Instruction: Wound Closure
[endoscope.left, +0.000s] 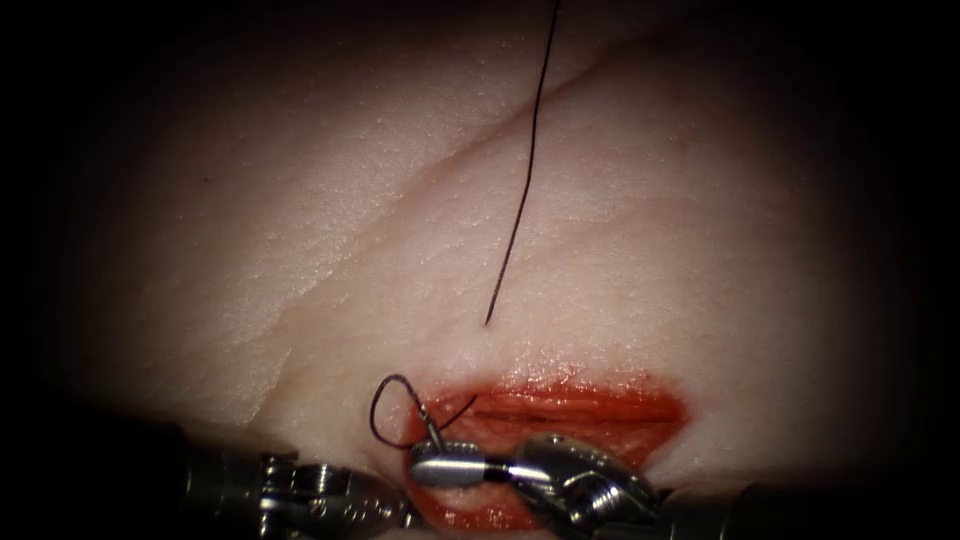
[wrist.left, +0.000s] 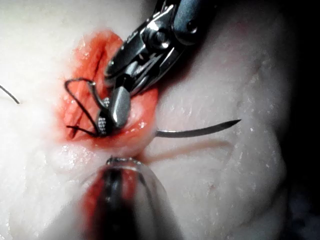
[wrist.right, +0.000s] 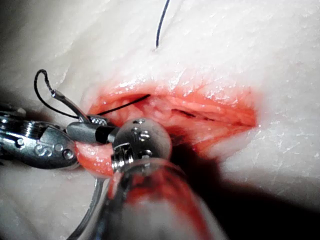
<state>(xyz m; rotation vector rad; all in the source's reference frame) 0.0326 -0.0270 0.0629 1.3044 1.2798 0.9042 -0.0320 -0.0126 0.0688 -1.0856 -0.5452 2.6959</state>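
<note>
My right tool (endoscope.left: 432, 460) comes in low from the right and is clamped on the needle (endoscope.left: 430, 425) close to its thread end, at the left end of the cut (endoscope.left: 570, 405). From the left wrist view I see that tool (wrist.left: 106, 124) from the side: the needle's (wrist.left: 200, 131) body runs from the grip in under the red lip of the tissue (endoscope.left: 650, 250), and its pointed part lies out in the open on pale tissue beyond that lip, so the needle is in the tissue with the point through. In the right wrist view the same grip (wrist.right: 92, 125) shows just beside the cut's end, with the needle (wrist.right: 70, 106) rising from it toward the thread. The thread (endoscope.left: 385, 410) makes a small loop off the needle's end, just left of the cut, and a dark strand lies along the cut. A long strand runs down from the upper edge and goes into the skin just above the cut. Red fluid (endoscope.left: 640, 385) stains the cut's edges. My left tool (endoscope.left: 330, 495) sits low on the left, near the right one; whether it holds anything I cannot tell.
</note>
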